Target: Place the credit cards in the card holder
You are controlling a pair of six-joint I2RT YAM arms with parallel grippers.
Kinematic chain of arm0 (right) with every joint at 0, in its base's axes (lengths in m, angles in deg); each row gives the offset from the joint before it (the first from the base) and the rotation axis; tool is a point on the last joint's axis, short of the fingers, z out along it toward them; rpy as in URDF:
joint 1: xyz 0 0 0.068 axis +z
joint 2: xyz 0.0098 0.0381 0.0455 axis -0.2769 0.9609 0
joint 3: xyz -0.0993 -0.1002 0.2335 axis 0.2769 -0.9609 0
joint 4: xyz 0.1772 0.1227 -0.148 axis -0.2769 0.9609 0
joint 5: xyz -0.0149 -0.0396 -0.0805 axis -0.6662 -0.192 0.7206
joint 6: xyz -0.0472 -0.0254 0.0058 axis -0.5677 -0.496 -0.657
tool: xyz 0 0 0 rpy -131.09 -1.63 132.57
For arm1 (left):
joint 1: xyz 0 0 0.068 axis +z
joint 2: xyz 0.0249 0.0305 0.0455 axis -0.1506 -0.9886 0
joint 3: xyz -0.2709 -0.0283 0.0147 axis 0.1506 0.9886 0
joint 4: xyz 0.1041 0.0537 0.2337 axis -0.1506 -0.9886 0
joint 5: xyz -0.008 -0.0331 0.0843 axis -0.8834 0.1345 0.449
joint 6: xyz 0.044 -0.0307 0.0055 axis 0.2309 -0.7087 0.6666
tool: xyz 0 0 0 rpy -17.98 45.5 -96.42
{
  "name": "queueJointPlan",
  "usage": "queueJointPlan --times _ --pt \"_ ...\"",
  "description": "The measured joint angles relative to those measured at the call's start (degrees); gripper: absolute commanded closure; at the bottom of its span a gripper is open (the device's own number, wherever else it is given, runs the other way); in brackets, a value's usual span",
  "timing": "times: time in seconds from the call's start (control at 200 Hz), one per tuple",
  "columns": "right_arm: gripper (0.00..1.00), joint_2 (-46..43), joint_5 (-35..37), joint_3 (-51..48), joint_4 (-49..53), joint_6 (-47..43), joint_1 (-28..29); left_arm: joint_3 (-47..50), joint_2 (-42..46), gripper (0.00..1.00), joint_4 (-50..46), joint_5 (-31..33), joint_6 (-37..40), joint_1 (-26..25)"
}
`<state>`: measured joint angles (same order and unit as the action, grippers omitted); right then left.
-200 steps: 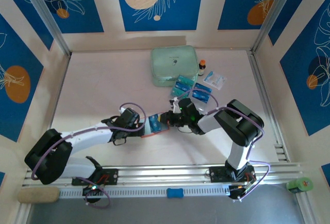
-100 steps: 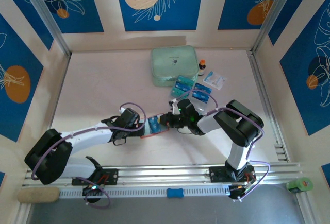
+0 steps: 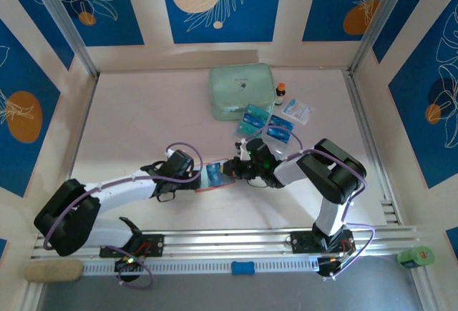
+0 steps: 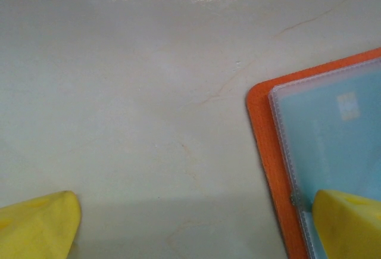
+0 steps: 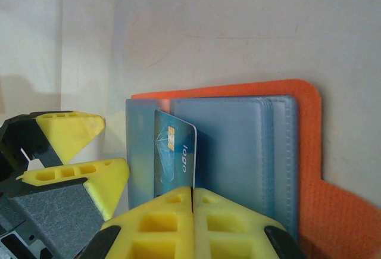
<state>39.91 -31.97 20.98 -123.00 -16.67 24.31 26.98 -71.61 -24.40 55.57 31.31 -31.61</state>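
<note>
Here, credit card (image 5: 174,152) in right tool (image 5: 191,199)

The card holder (image 5: 306,169) has a matt, finely grained orange cover like leatherette, with stitched sleeves of clear, faintly cloudy plastic inside. The credit card (image 5: 174,152) looks like smooth, glossy plastic. The table (image 4: 149,92) is smooth, pale and marble-veined with a dull sheen, and the right gripper (image 5: 191,194) has fingers (image 5: 156,216) of matt yellow plastic.
</note>
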Motion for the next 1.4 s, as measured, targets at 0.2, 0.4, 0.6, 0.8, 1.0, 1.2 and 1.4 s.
queueJointPlan --times 0.2,0.4,0.6,0.8,1.0,1.2,1.4 --pt "1.00 0.02 -0.17 1.29 2.25 -0.02 0.13 0.00 0.00 0.00 0.02 0.02 0.02 0.00" --pt "1.00 0.13 -0.22 2.60 3.93 -0.04 0.83 0.02 0.00 0.00 0.13 0.02 0.02 0.00" --pt "1.00 0.50 -0.26 3.96 5.20 -0.04 1.68 0.22 0.00 0.00 0.44 0.17 0.02 0.00" --pt "1.00 2.43 -0.81 6.34 6.99 -0.37 3.15 0.22 0.09 0.00 0.50 0.17 0.00 0.00" --pt "0.75 2.75 -1.97 8.50 10.05 -2.10 3.93 0.17 1.90 0.00 -1.40 0.37 -0.81 0.00" --pt "0.67 -0.09 -1.27 9.79 16.70 -4.98 3.91 -1.09 4.31 0.00 -6.12 2.45 -3.96 -0.02" --pt "0.67 -3.65 0.66 12.39 25.49 -8.94 3.91 -1.31 4.98 0.00 -10.60 4.90 -7.43 -0.02"
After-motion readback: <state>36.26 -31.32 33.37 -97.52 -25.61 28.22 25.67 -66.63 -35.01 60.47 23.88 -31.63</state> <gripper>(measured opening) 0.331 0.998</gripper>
